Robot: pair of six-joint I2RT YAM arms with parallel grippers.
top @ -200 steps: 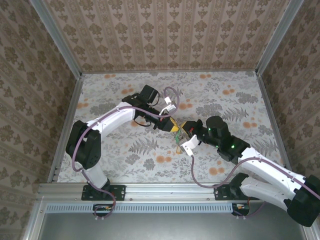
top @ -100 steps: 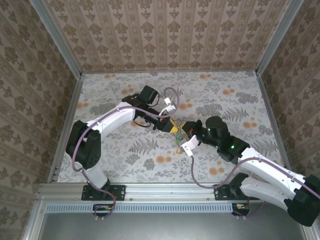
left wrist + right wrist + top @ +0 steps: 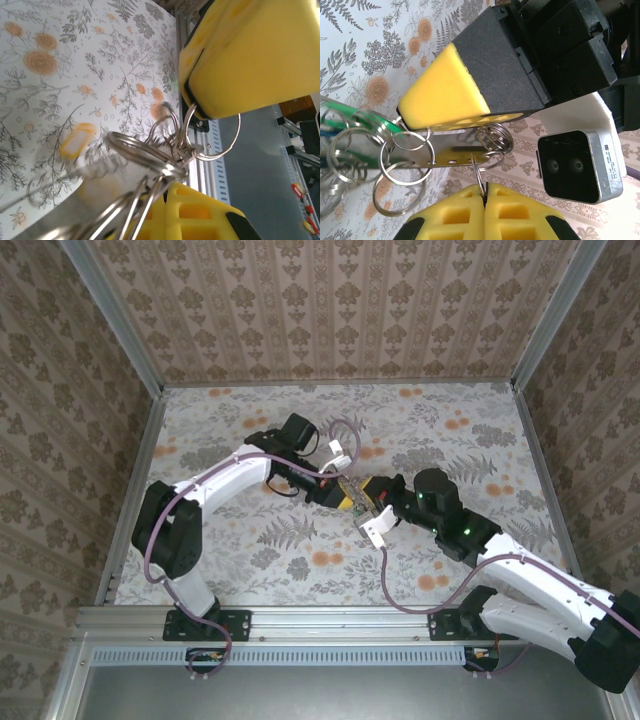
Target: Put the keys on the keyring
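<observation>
Tugging could see the keyring [image 3: 479, 176], pinched by the closed right gripper [image 3: 485, 194], pulled from keys [image 3: 375, 124] clamped by the left gripper [image 3: 440, 129].

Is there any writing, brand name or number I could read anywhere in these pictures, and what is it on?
No text here can be read.
silver camera box: tiny marks along its right edge, too small to read.
green key heads: no lettering shows.
wallpaper and table cover: flower and leaf patterns, no words.
</observation>
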